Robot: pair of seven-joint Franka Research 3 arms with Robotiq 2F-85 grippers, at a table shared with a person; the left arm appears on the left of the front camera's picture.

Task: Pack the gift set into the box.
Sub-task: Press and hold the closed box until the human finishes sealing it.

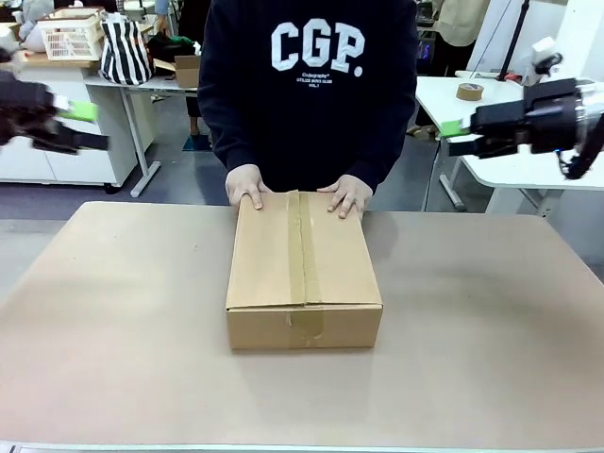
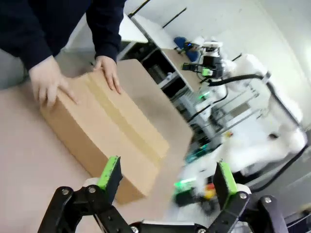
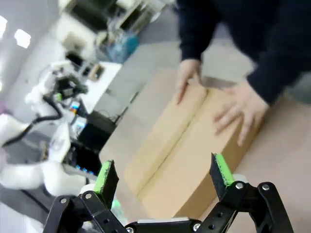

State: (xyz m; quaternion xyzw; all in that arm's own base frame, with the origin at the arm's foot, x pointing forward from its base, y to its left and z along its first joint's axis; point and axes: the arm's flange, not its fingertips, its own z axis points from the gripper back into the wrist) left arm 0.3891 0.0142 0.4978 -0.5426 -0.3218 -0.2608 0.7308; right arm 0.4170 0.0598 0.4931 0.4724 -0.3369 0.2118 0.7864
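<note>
The box (image 1: 302, 274) is a closed brown carton with a tape strip along its top, at the middle of the table's far edge. A person in a dark sweatshirt rests both hands (image 1: 248, 186) on its far edge. The gift set is out of view. My left gripper (image 1: 80, 118) hovers high at the far left, blurred. My right gripper (image 1: 451, 135) hovers high at the right. The left wrist view has the box (image 2: 104, 131) ahead of the open left gripper (image 2: 167, 177). In the right wrist view the open gripper (image 3: 163, 175) has the box (image 3: 194, 155) beyond it, with nothing between the fingers.
The tan table (image 1: 113, 349) has free room left, right and in front of the carton. Behind stand white tables, one with a tape roll (image 1: 469, 92), a white basket (image 1: 71, 36) and a striped bag (image 1: 125, 52).
</note>
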